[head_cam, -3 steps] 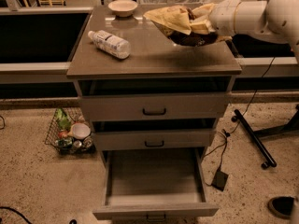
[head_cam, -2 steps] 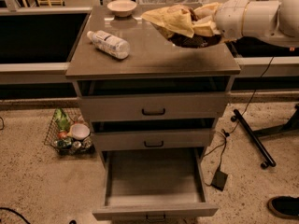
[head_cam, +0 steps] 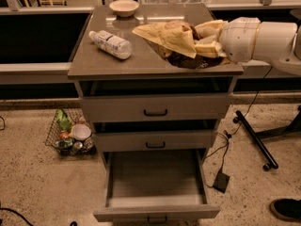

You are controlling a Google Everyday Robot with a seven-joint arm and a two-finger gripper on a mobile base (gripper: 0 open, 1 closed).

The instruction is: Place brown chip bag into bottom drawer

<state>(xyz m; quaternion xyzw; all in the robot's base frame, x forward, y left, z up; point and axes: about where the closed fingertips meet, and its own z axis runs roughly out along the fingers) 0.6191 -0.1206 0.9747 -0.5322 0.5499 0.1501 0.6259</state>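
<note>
The bottom drawer (head_cam: 155,180) stands pulled open; over the cabinet top (head_cam: 94,62), the gripper (head_cam: 208,37) is clamped tight on the brown chip bag (head_cam: 167,36).

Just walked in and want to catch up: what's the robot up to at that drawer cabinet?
The robot's gripper, reaching in from the right, holds the brown chip bag just above the right side of the cabinet top. The bottom drawer is pulled open, and the bag is not yet in it. A plastic bottle lies on the left of the top, with a bowl at the back.
</note>
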